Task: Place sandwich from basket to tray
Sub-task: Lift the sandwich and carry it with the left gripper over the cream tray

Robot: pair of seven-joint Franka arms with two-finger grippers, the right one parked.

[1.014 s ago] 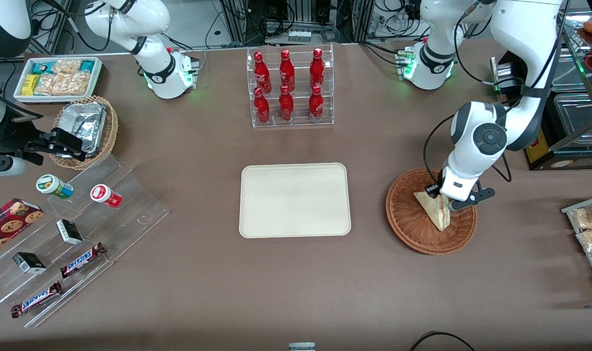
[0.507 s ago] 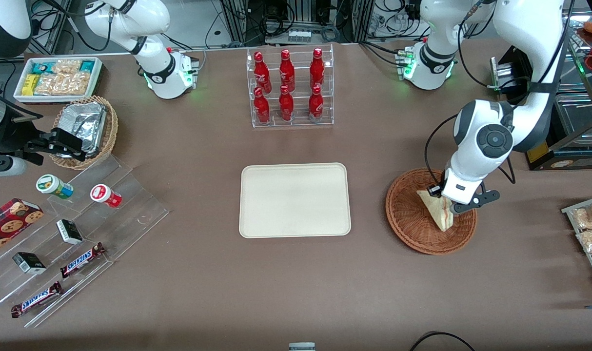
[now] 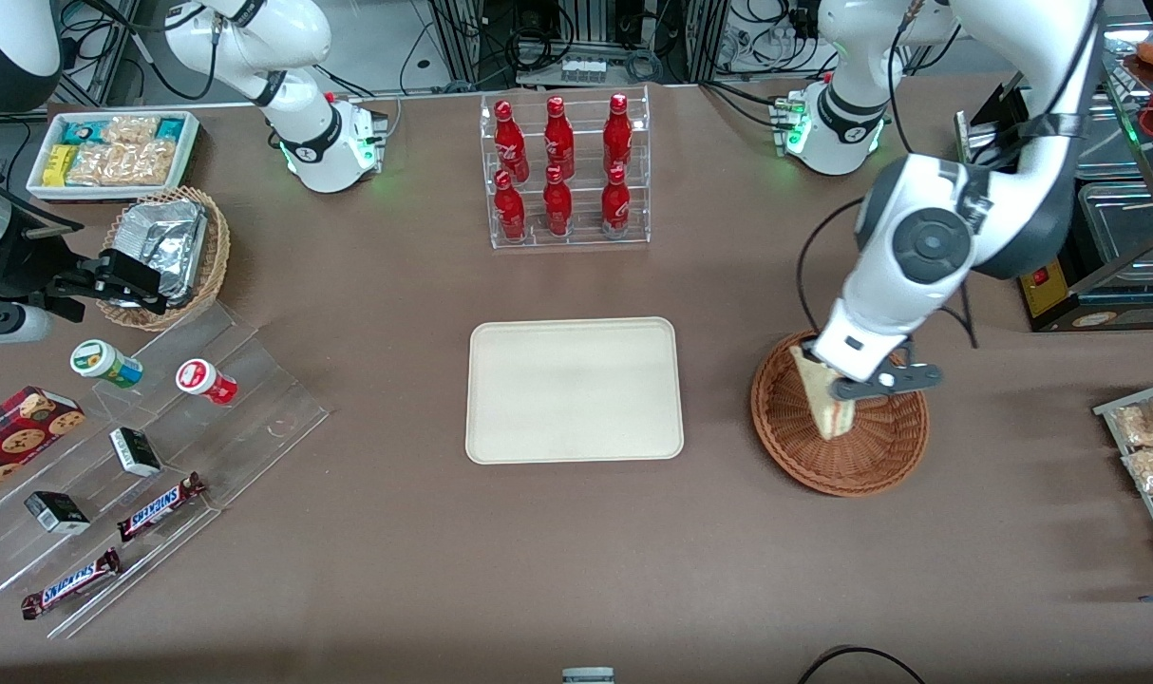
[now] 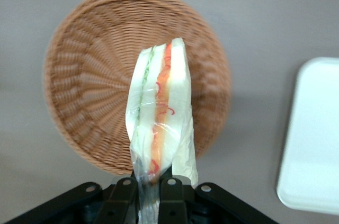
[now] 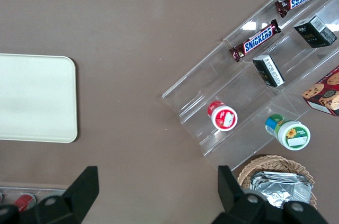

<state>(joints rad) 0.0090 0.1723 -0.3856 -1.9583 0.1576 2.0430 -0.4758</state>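
Sandwich (image 3: 826,404) hangs pinched between the pressed-in jaws of the gripper (image 3: 838,388), lifted clear above the wicker basket (image 3: 861,465) at the front view's right; the carry to the bare tray (image 3: 574,389) at centre frame appears yet to come. Only the wrist view shows its red-and-green filling (image 4: 159,113) and clear wrap

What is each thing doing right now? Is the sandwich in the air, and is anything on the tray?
Gripper: above the basket, shut on the sandwich.
Sandwich: wrapped in clear film, lifted clear of the basket, hanging from the gripper.
Basket: on the table, nothing in it.
Tray: flat on the table, nothing on it.
Red bottles: upright in their clear rack.
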